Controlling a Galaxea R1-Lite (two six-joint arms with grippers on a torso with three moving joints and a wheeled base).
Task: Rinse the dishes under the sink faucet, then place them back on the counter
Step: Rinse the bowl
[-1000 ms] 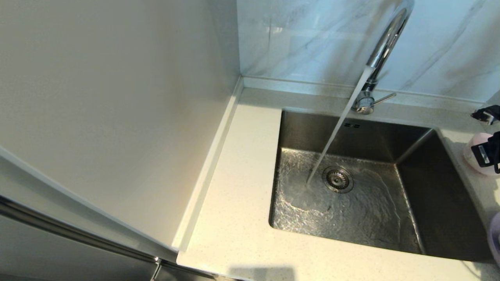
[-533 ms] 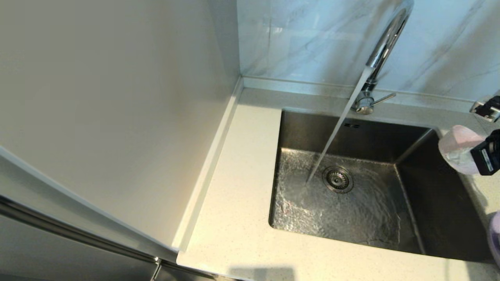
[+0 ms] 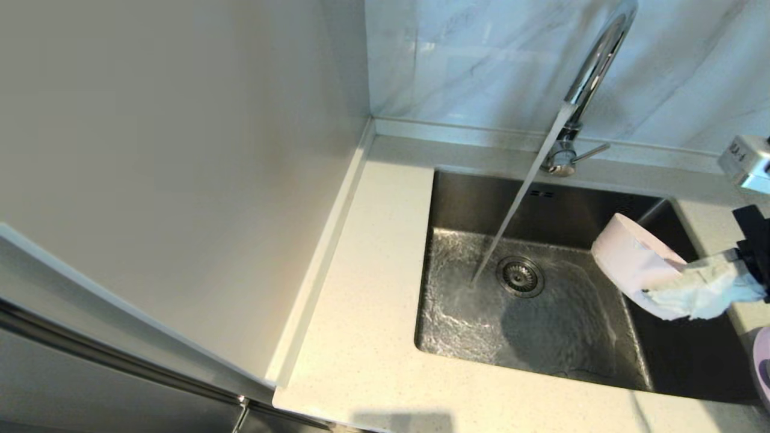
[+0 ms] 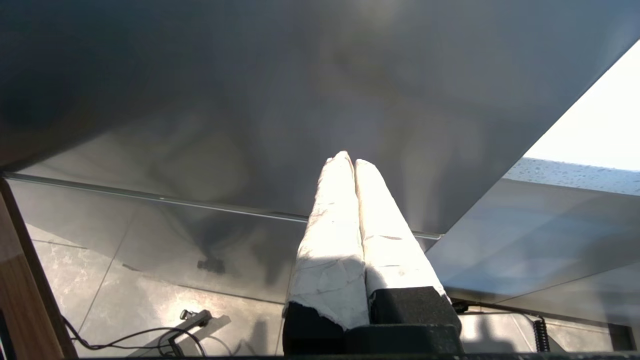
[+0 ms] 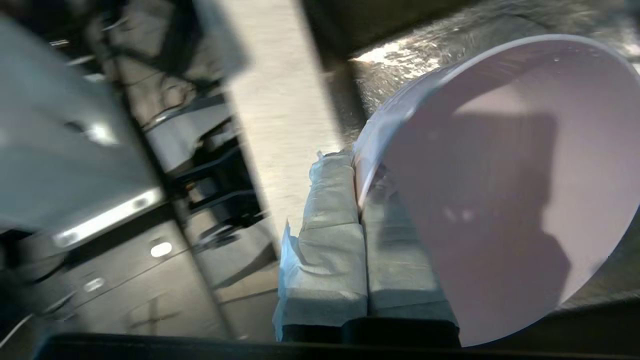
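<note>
Right gripper (image 3: 652, 294) with white-wrapped fingers (image 5: 325, 240) clamped on the rim of the small pale pink round bowl (image 3: 628, 258), one finger outside the wall and one inside. Bowl tilted on its side, held in the air over the right part of the square brushed stainless steel sink (image 3: 475, 198), clear of the basin floor. Casting a dark round shadow on the wet bottom, just in front of the round strainer drain (image 3: 520, 276).

Tall chrome gooseneck faucet (image 3: 592, 66) running, thin side lever (image 3: 589, 152) sticking out to the right at its base. Stream slanting down and hitting the basin floor just left of the drain, well apart from the bowl. Rippled water spread over the sink floor.

Edge of a lavender shallow plate-bowl (image 3: 762, 367) peeking in at the far right on the cream-white speckled stone counter (image 3: 367, 300), near the sink's right front corner.

Left gripper (image 4: 352, 165) parked low, away from the sink, wrapped fingers pressed together with nothing between them, pointing mostly sideways at a grey metal panel (image 4: 250, 100).
</note>
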